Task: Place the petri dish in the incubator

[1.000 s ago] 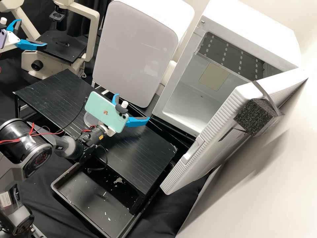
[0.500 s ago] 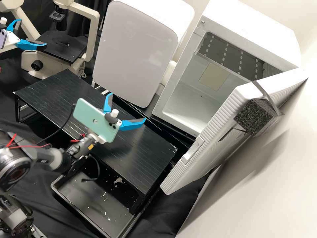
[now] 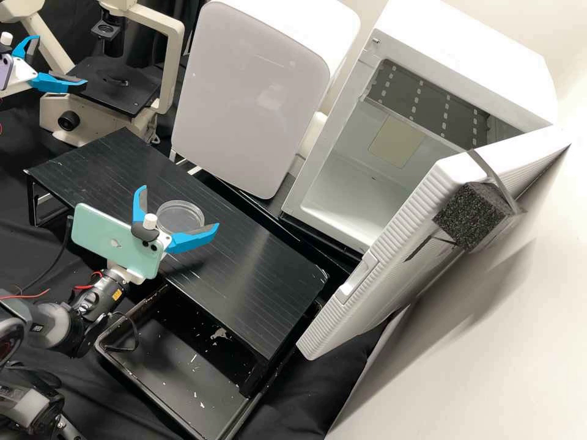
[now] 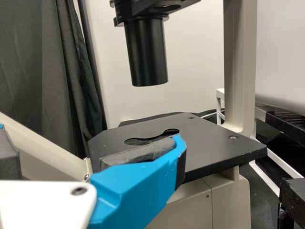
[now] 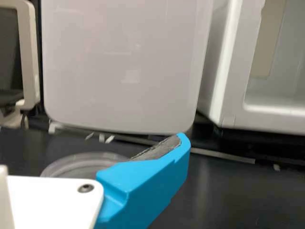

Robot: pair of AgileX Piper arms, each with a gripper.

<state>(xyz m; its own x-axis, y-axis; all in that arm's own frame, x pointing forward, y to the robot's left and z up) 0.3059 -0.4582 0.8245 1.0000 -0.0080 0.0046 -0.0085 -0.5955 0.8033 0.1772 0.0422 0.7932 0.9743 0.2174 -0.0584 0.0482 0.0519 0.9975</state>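
On the black ribbed platform (image 3: 263, 269), w/ its lid-like rim showing clear, sits the petri dish (image 3: 182, 214), nowhere near stowed. My R gripper (image 3: 178, 208) is right by it, fingers spread wide, and the dish shows btwn & beyond them in the high view; no grip that I can see, and I can't tell if a finger touches it. L gripper (image 3: 61, 61) is also spread wide, holding nothing, up by the microscope (image 3: 174, 61); I judge it's not needed for this.

Progress: the incubator (image 3: 465, 61) stands open, door (image 3: 367, 281) swung well out, so access is done. Left to do, as I read it: line up, close on the dish, lift, carry across, set down on the chamber floor (image 3: 351, 195), let go, back out.

Room: the ribbed top has a good open stretch btwn dish and incubator, so I'd lift a bit & travel over it. Watch the grey-fronted appliance (image 3: 244, 91) on the far side, plus the incubator's front lip and the door edge w/ the foam block (image 3: 471, 217) strapped on. The opening looks OK for the dish, but the wrist & phone (image 3: 116, 241) are bulky; I'd go in straight, slow, level.
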